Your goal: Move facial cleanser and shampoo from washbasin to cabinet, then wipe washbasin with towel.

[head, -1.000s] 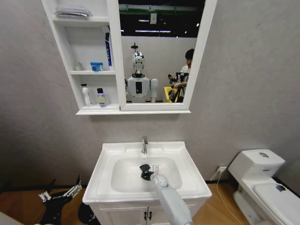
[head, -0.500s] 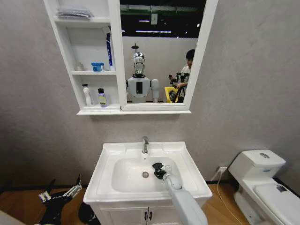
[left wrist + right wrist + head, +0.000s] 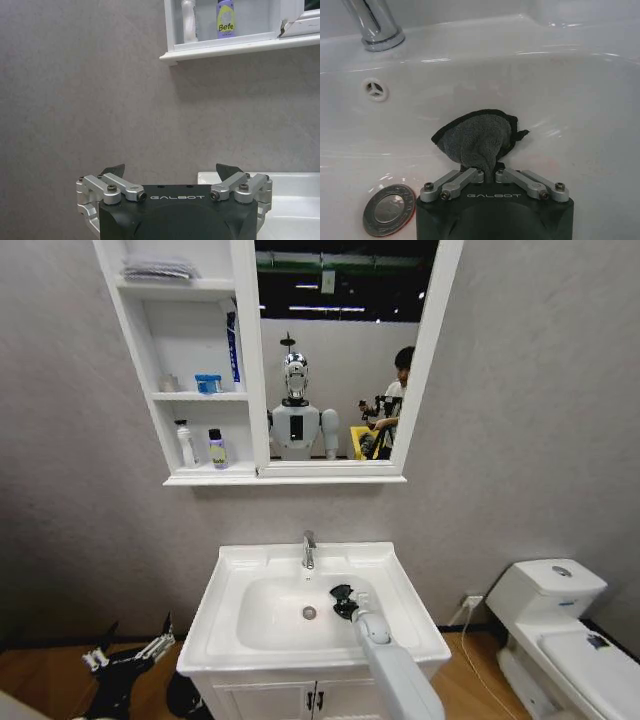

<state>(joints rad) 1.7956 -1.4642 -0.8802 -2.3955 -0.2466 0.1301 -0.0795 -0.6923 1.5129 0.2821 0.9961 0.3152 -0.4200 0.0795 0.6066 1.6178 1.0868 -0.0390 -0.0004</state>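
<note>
The facial cleanser and shampoo stand side by side on the lowest shelf of the cabinet [image 3: 205, 478]: a slim white bottle [image 3: 183, 443] [image 3: 188, 20] and a lilac bottle [image 3: 216, 448] [image 3: 225, 19] with a black cap. My right gripper [image 3: 348, 605] [image 3: 488, 173] is down inside the washbasin [image 3: 230, 640], shut on the dark grey towel [image 3: 343, 598] [image 3: 477, 137]. The towel is pressed on the bowl's right side, right of the drain [image 3: 309, 613] [image 3: 389, 209]. My left gripper [image 3: 130, 648] [image 3: 170, 170] hangs open and empty, low to the left of the basin.
The chrome tap [image 3: 308, 548] [image 3: 375, 25] rises at the basin's back rim. A blue tub [image 3: 207, 383] and a tall blue tube [image 3: 232, 345] sit on the middle shelf, a pale cloth stack [image 3: 157, 267] on top. A toilet [image 3: 560, 630] stands at the right.
My right gripper has dragged the towel from over the drain towards the right side of the bowl, uncovering the drain. The left arm has stayed where it was.
</note>
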